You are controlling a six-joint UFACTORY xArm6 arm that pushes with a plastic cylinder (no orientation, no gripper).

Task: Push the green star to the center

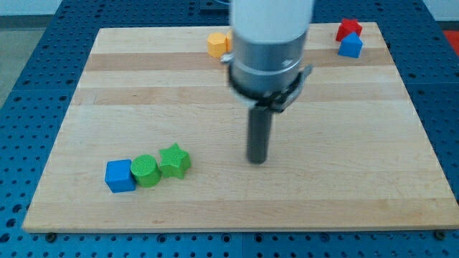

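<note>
moving bare right of green star (174, 160), my tip (257, 160); green cylinder (145, 170) touches star's left.

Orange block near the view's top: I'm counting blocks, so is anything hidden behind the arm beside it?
The orange block shows whole; the arm's grey body covers part of a second orange block beside it and whatever lies behind.
</note>
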